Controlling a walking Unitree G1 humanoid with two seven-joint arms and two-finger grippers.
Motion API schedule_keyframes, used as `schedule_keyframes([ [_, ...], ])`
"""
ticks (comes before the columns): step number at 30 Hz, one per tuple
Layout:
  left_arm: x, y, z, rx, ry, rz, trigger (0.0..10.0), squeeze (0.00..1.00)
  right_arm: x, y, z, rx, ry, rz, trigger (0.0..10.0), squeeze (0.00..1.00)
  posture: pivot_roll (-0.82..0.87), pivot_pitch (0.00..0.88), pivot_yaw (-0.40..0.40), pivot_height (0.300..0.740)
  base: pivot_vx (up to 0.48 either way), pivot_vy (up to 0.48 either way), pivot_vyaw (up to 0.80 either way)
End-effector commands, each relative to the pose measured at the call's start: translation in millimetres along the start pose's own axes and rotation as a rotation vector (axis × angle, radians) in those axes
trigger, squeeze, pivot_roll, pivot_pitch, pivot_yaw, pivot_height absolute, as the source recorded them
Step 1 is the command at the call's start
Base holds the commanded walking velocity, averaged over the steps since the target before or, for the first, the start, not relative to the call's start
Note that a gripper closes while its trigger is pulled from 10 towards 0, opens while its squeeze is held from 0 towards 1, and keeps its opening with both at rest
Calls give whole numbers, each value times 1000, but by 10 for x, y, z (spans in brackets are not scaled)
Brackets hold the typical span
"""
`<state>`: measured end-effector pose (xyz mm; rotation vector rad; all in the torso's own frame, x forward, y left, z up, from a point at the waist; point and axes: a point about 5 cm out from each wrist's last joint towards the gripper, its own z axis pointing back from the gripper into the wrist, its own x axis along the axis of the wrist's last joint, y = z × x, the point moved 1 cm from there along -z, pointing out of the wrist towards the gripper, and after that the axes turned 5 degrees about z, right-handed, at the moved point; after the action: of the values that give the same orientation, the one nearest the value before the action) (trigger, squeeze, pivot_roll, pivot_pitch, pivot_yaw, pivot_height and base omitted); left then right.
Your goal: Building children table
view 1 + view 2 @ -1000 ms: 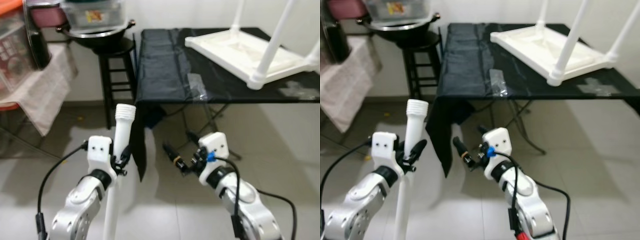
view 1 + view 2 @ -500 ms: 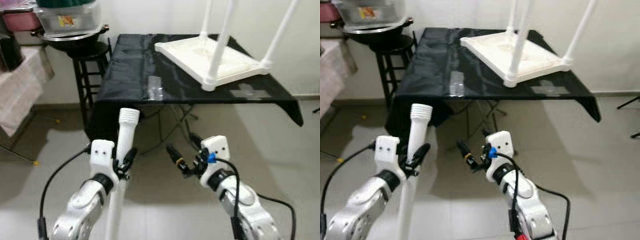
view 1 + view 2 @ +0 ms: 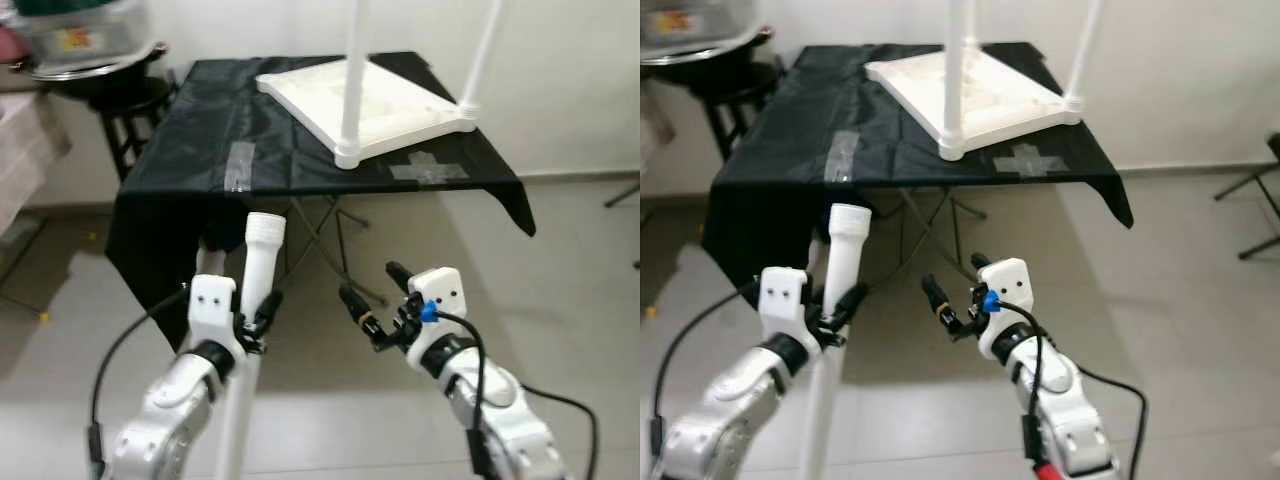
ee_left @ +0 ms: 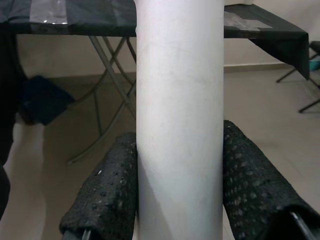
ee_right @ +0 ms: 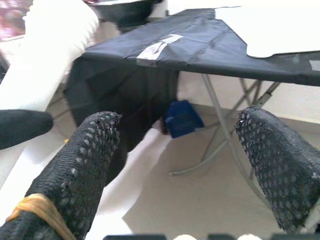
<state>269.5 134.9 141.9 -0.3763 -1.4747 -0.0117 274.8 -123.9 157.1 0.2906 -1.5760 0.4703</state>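
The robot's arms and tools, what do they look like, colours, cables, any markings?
Both arms are silver metal with rounded jointed segments and black collars, each ending in a white boxy wrist housing. The left tool and right tool have two long black fingers with dimpled, textured pads. A black cable loops along each arm. The right wrist carries a small blue clip, and one right finger has a yellow-orange band.

Small table (image 3: 370, 95) lies upside down on the folding table (image 3: 200, 150) ahead; stool (image 3: 125, 125) to its left (bearing a pot (image 3: 95, 75)); table leg (image 3: 258, 270) upright in front.
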Motion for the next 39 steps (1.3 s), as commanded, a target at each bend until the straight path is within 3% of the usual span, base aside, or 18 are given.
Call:
schedule_keyframes([
  [1, 3, -29, 8, -16, -3, -7, 10000, 0, -26, -22, 22, -11, 14, 5, 10000, 0, -31, 129, 20, 740, 0, -442, 0],
  [11, 8, -38, -1, -29, 1, -3, 10000, 0, -26, -54, 9, -35, 20, -3, 10000, 0, -32, 129, 16, 740, 0, -442, 0],
  [21, 78, 12, -28, -13, -36, 26, 10000, 0, -18, -190, -22, -136, 28, -30, 10000, 0, -29, 128, 8, 740, 0, 0, 0],
  [29, 123, -106, -37, -76, -69, 41, 10000, 0, -27, -190, -44, -128, 34, -44, 10000, 0, -36, 125, -2, 740, 465, 0, -373],
  [34, 149, -120, -44, -80, -78, 46, 10000, 0, 5, -181, -53, -112, 18, -39, 10000, 0, -37, 124, -6, 740, 480, 0, -758],
  [39, 234, -120, -67, -84, -107, 49, 10000, 0, 73, -161, -67, -80, -17, -26, 10000, 0, -37, 124, -7, 740, 480, 0, 0],
])
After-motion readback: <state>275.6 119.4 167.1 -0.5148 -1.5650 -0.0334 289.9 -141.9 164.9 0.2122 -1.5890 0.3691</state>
